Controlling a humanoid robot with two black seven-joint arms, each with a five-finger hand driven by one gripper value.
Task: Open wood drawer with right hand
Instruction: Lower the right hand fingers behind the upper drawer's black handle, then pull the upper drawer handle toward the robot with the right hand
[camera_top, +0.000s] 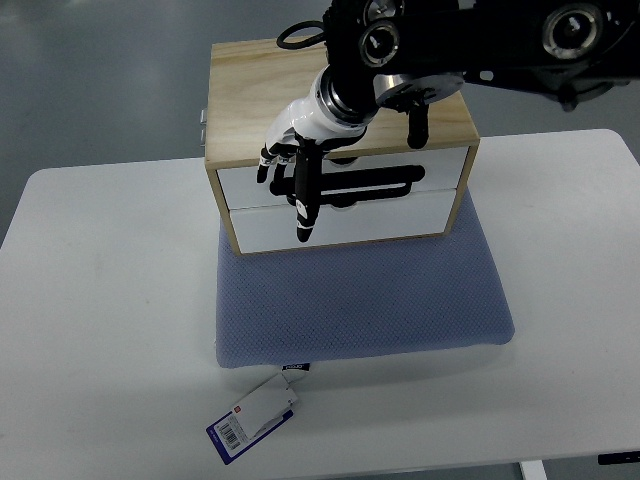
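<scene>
On table (100, 300): blue pad (360, 295), tag (252, 417) at its near edge. Wood cabinet (250, 95) on pad's far end; two white drawers, upper drawer (440, 172) and lower (400, 218), both closed. Right hand (298, 160) before upper drawer front, fingers (304, 215) extended downward, grasping nothing.

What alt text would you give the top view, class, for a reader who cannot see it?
The right hand, its arm coming in from the upper right, hangs with fingers pointing down over the white fronts of a shut two-drawer wooden box. The box sits on a blue mat on a white table; a tag lies by the mat's near edge.
</scene>
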